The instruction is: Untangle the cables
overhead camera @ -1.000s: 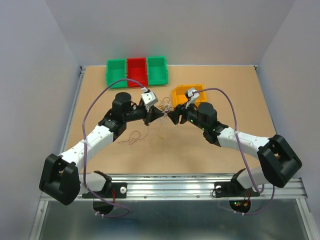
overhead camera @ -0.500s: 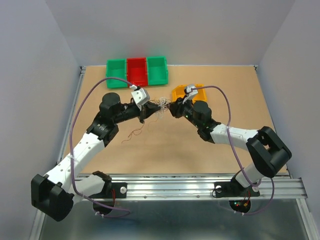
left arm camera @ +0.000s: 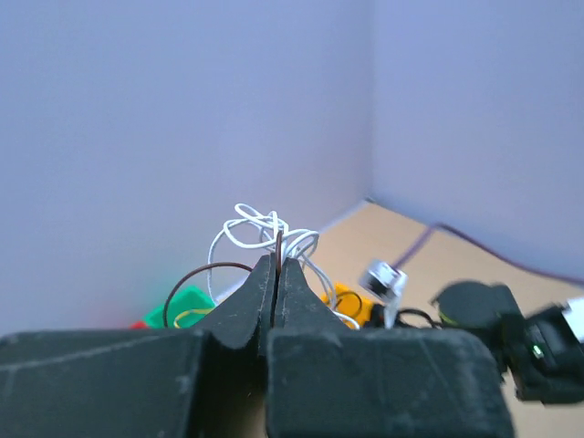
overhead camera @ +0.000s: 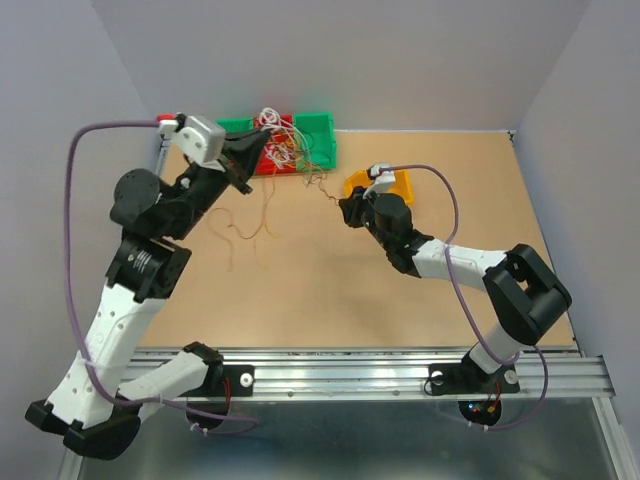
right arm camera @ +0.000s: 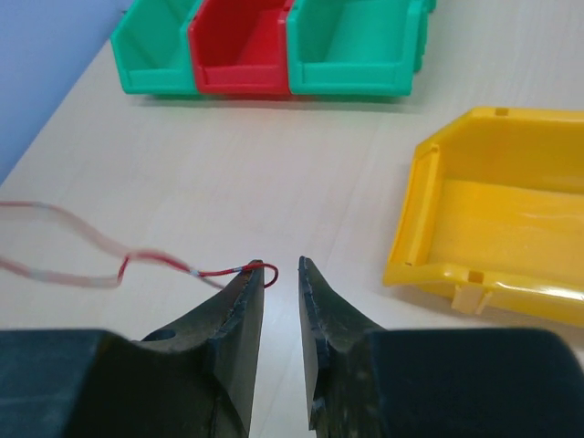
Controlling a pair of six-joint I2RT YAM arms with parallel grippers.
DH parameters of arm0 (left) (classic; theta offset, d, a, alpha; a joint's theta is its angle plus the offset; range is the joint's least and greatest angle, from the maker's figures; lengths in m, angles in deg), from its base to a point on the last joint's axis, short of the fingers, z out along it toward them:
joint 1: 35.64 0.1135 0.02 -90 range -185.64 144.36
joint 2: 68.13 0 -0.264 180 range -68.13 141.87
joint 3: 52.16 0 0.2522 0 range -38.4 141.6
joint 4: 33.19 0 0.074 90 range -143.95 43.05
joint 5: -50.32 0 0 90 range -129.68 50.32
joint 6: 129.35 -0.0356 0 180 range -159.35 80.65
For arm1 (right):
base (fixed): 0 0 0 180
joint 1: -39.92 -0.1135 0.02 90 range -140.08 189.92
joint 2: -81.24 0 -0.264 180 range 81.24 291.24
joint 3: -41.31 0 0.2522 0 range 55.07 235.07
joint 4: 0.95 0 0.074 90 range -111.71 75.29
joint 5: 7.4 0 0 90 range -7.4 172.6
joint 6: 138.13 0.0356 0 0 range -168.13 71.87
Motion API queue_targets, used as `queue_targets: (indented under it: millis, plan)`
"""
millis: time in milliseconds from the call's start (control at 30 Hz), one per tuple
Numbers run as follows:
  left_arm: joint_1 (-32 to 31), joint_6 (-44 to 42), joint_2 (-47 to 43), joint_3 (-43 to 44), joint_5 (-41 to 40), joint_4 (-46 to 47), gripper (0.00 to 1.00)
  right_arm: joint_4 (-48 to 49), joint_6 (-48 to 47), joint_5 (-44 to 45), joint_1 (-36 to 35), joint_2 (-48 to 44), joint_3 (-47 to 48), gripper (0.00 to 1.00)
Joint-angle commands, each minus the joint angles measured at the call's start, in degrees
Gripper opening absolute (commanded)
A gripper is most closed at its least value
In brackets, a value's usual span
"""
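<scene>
My left gripper (overhead camera: 248,158) is raised high over the far left of the table and shut on the cables (overhead camera: 278,138), a tangle of white, reddish and dark thin wires. In the left wrist view the jaws (left arm camera: 276,265) pinch a dark brown wire, with white loops (left arm camera: 265,230) just beyond the tips. Loose strands (overhead camera: 266,208) hang down towards the table. A thin strand (overhead camera: 322,188) runs to my right gripper (overhead camera: 343,212), which is nearly shut. In the right wrist view a red wire end (right arm camera: 260,270) hooks over the left fingertip; the gap between the jaws (right arm camera: 278,266) is empty.
A row of green, red and green bins (overhead camera: 315,140) stands at the back, under the raised tangle, and shows in the right wrist view (right arm camera: 242,41). A yellow bin (overhead camera: 392,187) lies just behind my right gripper, also in the right wrist view (right arm camera: 493,205).
My left arm has lifted and swung up and to the far left with the tangle, drawing the wires out. My right gripper has stayed low by the yellow bin.
</scene>
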Motion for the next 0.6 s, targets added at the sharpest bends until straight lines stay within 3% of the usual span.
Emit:
queue_targets:
  millis: [0, 200, 233, 433, 467, 500, 567]
  plan:
    - [0.1, 1.1, -7.1, 2.7, -20.3, 5.3, 0.0, -4.8, -0.3, 6.3, 0.0, -2.8, 1.0, 0.27]
    - [0.1, -5.5, -9.6, -1.1, -46.7, 11.3, 0.0, -13.5, -2.6, 18.0, 0.0, -7.3, -0.5, 0.29]
    - [0.2, -6.1, -10.2, -2.5, -47.6, 14.2, 0.0, -14.8, -3.3, 18.4, 0.3, -9.5, -0.7, 0.29]
    - [0.2, -4.1, -12.0, -11.1, -37.6, 14.5, 0.0, -19.6, -4.7, 18.4, 0.5, -22.2, -7.1, 0.26]
    - [0.2, -3.3, -11.7, -11.7, -34.0, 14.3, 0.0, -19.9, -5.7, 16.7, 0.4, -24.0, -7.8, 0.28]
    - [0.2, -3.4, -11.1, -13.2, -25.5, 13.9, 0.0, -20.0, -6.4, 11.2, 0.5, -27.6, -8.6, 0.33]
    - [0.3, -1.2, -10.2, -14.6, -19.3, 13.1, 0.0, -20.0, -8.1, 6.2, 0.5, -30.4, -10.5, 0.33]
